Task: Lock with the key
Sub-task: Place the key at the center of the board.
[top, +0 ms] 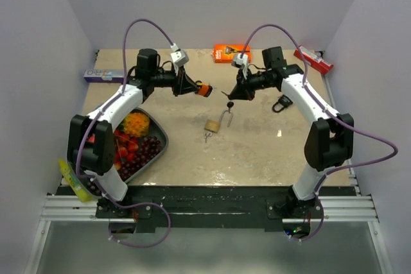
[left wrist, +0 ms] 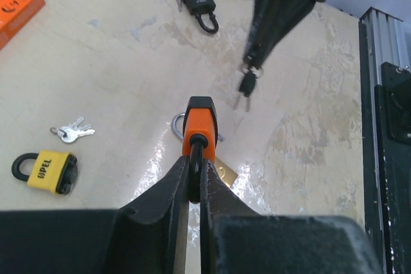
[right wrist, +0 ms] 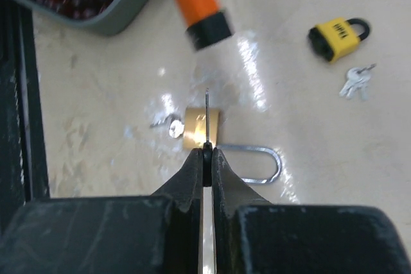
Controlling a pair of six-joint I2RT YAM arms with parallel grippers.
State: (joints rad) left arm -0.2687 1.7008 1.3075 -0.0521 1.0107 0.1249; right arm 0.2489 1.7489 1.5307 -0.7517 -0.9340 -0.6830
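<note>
My left gripper (top: 194,88) is shut on the black shackle of an orange padlock (top: 203,90), held above the table with its body pointing away from the fingers (left wrist: 199,126). My right gripper (top: 231,99) hangs just right of it and is shut on a key (top: 230,104). In the right wrist view the key's black head (right wrist: 207,156) sits between the fingertips and its thin blade (right wrist: 207,113) points outward. The orange padlock (right wrist: 200,8) is up and to the left of the blade, apart from it. From the left wrist view the key (left wrist: 246,85) dangles under the right gripper.
A brass padlock (top: 212,126) with a long open shackle and small keys (top: 207,137) lies below both grippers. Also around are a black padlock (top: 280,103), a yellow padlock (left wrist: 48,171) with keys (left wrist: 72,132), a fruit tray (top: 160,140), an orange box (top: 231,52), a red pack (top: 313,59) and a blue box (top: 103,76).
</note>
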